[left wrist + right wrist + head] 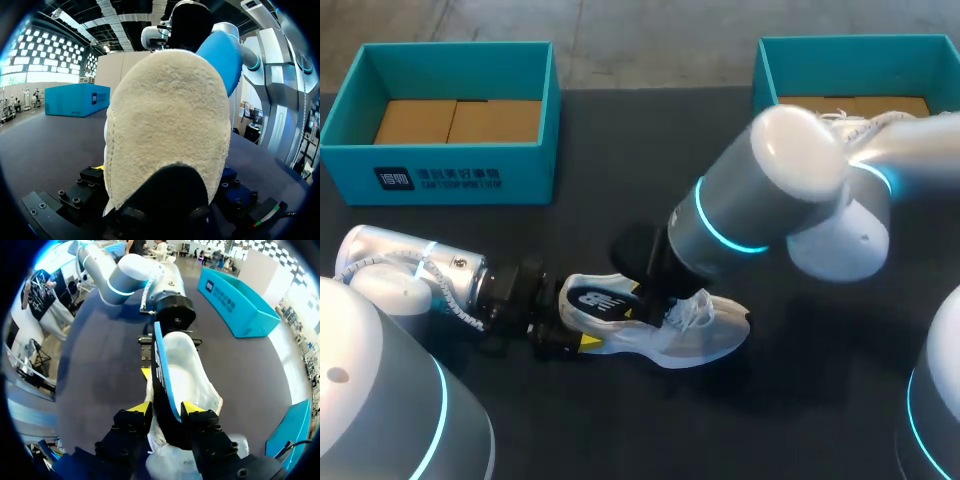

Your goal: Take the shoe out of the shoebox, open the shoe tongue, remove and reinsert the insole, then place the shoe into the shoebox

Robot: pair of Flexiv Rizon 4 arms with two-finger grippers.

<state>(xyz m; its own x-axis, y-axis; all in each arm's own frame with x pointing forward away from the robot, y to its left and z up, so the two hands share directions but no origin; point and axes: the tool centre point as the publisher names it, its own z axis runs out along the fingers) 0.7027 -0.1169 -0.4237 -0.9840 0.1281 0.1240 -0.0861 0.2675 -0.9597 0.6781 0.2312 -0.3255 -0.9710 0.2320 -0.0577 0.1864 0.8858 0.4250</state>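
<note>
In the lower middle of the head view the shoe [695,335] lies on the dark table [620,180], outside both boxes, with its toe toward the right of the frame. The left gripper [570,330] sits at its heel. Whether it clamps the heel or only rests against it cannot be told.

The right gripper [167,409], in the lower middle of its wrist view, is closed on the insole [162,365], one yellow tip pressed to each face. The insole stands on edge, its far end down in the shoe's opening.

The step in hand looks like the insole work, and a half-out insole fits either removal or reinsertion. Removal calls for drawing it up and back along the shoe with the heel steadied. Reinsertion calls for sliding its toe end forward, then laying it flat.

The shoe is white with a pale cream, nappy heel and loose white laces [695,310]. The insole is black on top with a white mark and has a blue edge.

Farther back, open teal boxes stand well apart from the shoe: the left shoebox [450,165] at upper left and the right shoebox [790,70] at upper right.
</note>
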